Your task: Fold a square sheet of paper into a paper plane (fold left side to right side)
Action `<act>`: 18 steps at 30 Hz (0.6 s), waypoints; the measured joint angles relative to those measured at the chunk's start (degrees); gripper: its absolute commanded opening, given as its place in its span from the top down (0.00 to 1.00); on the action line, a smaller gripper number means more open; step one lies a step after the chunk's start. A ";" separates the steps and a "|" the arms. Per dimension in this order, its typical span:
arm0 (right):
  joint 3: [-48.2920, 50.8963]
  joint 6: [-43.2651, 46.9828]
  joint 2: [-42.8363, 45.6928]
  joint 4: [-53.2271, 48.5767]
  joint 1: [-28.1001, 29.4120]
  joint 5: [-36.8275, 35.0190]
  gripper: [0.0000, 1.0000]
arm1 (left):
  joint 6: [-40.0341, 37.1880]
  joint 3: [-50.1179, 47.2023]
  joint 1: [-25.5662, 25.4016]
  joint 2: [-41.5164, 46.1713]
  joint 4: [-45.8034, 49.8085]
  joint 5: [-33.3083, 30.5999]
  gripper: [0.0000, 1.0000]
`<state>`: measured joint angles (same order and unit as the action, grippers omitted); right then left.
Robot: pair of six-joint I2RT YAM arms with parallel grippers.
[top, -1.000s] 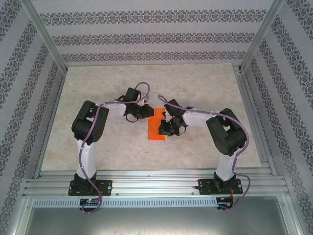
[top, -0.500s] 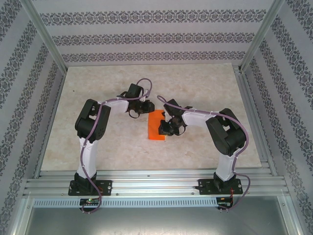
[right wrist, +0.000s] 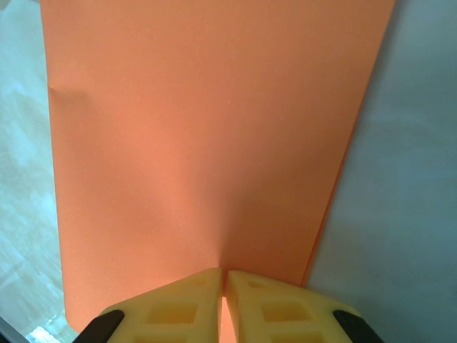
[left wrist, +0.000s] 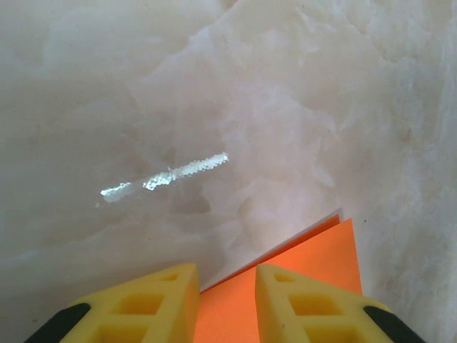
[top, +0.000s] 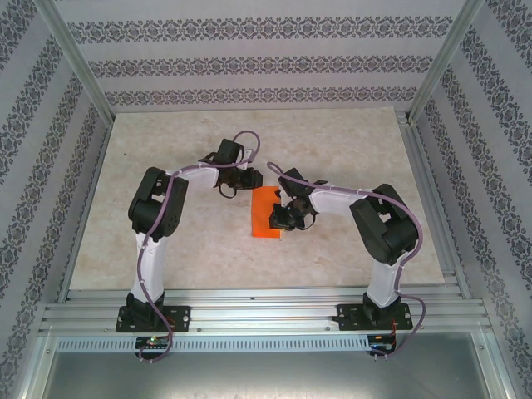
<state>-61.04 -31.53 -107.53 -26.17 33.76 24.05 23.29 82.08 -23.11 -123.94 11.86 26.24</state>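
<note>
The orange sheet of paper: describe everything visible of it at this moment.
The orange sheet of paper is thin, plain, bright orange and unmarked. It lies on the pale marbled table between the arms, folded into a narrow rectangle; the left wrist view shows two slightly offset layers at one corner. A small dent marks one long edge. The right gripper, fingers almost together, sits on it; the left gripper, fingers apart, is over a corner. Whether either grips it cannot be told.

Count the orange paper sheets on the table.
1. The orange paper lies on the table between the left gripper and right gripper; any sheet underneath it would be hidden.
</note>
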 measured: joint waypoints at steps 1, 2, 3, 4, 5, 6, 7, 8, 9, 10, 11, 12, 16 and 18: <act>0.00 0.00 0.00 0.00 0.00 0.00 0.86 | -0.37 -0.31 0.31 0.44 -0.04 -0.55 0.68; 0.00 0.00 0.00 0.00 0.00 0.00 0.86 | -0.59 -1.07 0.94 1.33 -0.07 -1.29 0.67; 0.00 0.00 0.00 0.00 0.00 0.00 0.86 | -0.79 -2.25 1.73 2.67 0.00 -1.84 0.67; 0.00 0.00 0.00 0.00 0.00 0.00 0.86 | -0.83 -3.41 2.29 4.04 -0.02 -2.23 0.67; 0.00 0.00 0.00 0.00 0.00 0.00 0.86 | -0.85 -4.98 2.97 6.21 -0.02 -2.64 0.67; 0.00 0.00 -0.02 0.00 0.00 0.00 0.86 | -0.83 -6.51 3.52 8.35 -0.17 -2.80 0.67; 0.00 0.00 0.00 0.00 0.00 0.00 0.86 | -0.79 -7.93 3.80 10.45 -0.50 -2.80 0.67; -0.02 0.00 -0.02 0.00 0.00 0.00 0.86 | -0.74 -9.55 3.93 12.72 -1.09 -2.40 0.68; -0.02 0.00 -0.02 0.00 0.00 0.00 0.86 | -0.52 -11.26 3.87 15.06 -2.01 -1.64 0.68; -0.02 0.00 0.00 0.00 0.00 0.00 0.86 | -0.33 -12.70 3.61 16.74 -3.02 -0.76 0.68; -0.02 -0.02 0.00 0.02 0.00 0.00 0.86 | 0.00 -14.12 3.17 18.25 -4.07 0.26 0.68; -0.02 -0.02 0.00 0.02 0.00 0.02 0.86 | 0.50 -15.52 2.58 19.26 -5.18 1.22 0.68; -0.02 -0.02 0.00 0.02 0.02 0.02 0.85 | 2.95 -19.65 -1.07 19.15 -8.92 3.87 0.69; -0.02 -0.02 -0.02 0.02 0.02 0.02 0.85 | 4.13 -20.94 -2.82 17.94 -9.62 4.42 0.69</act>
<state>-61.06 -31.55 -107.55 -26.15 33.78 24.08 27.42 61.14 -25.93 -106.00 2.24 30.65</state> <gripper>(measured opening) 0.144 0.314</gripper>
